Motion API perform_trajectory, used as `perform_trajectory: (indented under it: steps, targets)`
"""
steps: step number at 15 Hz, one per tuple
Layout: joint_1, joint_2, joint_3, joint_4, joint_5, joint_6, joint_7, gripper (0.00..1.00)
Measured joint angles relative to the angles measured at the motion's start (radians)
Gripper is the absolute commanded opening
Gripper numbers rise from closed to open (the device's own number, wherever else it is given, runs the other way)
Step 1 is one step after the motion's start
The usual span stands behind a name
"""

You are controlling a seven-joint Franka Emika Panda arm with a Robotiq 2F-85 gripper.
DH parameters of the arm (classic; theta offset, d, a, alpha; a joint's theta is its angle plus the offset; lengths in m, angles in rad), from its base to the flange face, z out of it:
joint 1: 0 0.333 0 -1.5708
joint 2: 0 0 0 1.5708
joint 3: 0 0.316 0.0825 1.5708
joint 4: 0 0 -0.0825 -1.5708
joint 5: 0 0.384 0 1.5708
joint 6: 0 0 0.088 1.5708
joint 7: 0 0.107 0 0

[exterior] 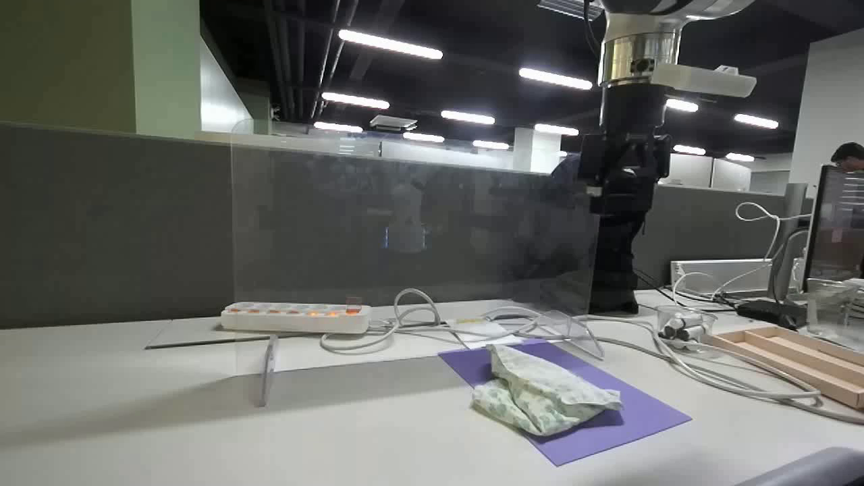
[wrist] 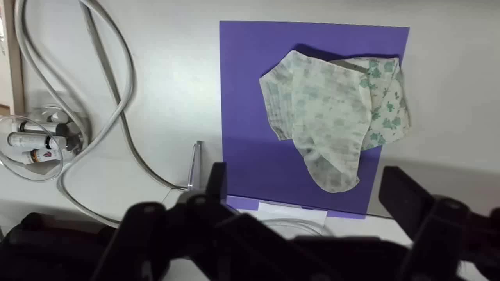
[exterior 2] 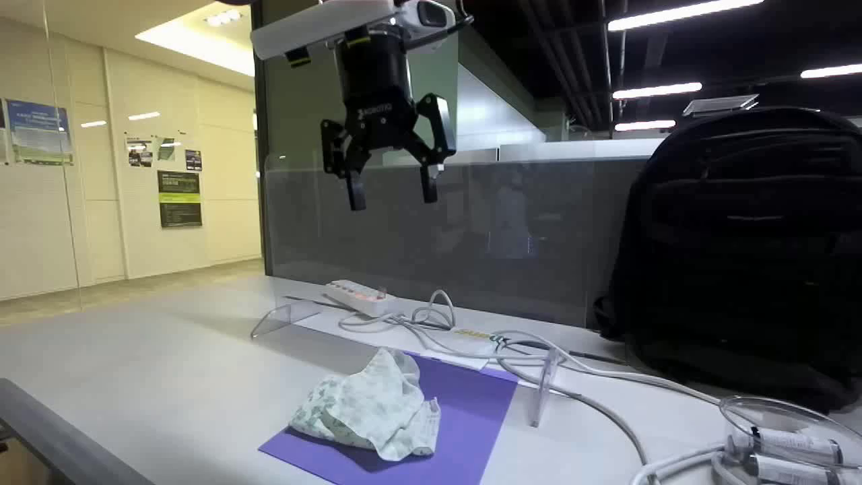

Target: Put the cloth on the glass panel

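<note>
In an exterior view the cloth (exterior: 543, 393) is slumped in a loose heap on a purple sheet (exterior: 634, 413), in front of the clear panel (exterior: 418, 253) and not on it, so I'd call the job not yet done. The sheet looks like a marked parking spot to me, and pale fabric does pop against it. The panel stands upright on the table (exterior: 135, 435) thanks to a clear foot (exterior: 267, 372) at each side, which leaves the top edge free, so my bet is they want the cloth draped over that. There's a power strip (exterior: 297, 318) behind it, probably just parked out of the way.

In an exterior view the gripper (exterior 2: 394, 195) hangs way up high, pointing down, lined up with the panel's top edge from this angle, though I can't tell whether it's over, in front or behind. Jaws are spread wide, nothing between them, touching nothing.

Wrist view backs that up: jaws well apart, only air in the gap, cloth lower down, one side poking past the sheet's edge. Those loose folds should be easy to pinch imo, but thin stuff like that could slip or drag the sheet along.
</note>
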Motion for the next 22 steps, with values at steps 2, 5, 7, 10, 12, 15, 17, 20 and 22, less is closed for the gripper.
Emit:
perform_trajectory:
  steps: [2, 5, 7, 10, 12, 15, 17, 20, 22]
  targets:
    - [0.0, 0.0, 0.0, 0.0, 0.0, 0.0, 0.0, 1.0]
    - [0.0, 0.0, 0.0, 0.0, 0.0, 0.0, 0.0, 1.0]
    - [0.0, 0.0, 0.0, 0.0, 0.0, 0.0, 0.0, 1.0]
    - [0.0, 0.0, 0.0, 0.0, 0.0, 0.0, 0.0, 1.0]
    - [0.01, 0.006, 0.001, -0.007, 0.02, 0.0, -0.014, 1.0]
    - [0.052, 0.046, 0.021, -0.046, 0.074, 0.046, -0.016, 1.0]
    - [0.088, 0.099, 0.044, -0.086, 0.11, 0.125, -0.015, 1.0]
    - [0.129, 0.204, 0.071, -0.138, 0.139, 0.298, -0.018, 1.0]
    - [0.142, 0.294, 0.079, -0.154, 0.158, 0.414, -0.026, 1.0]
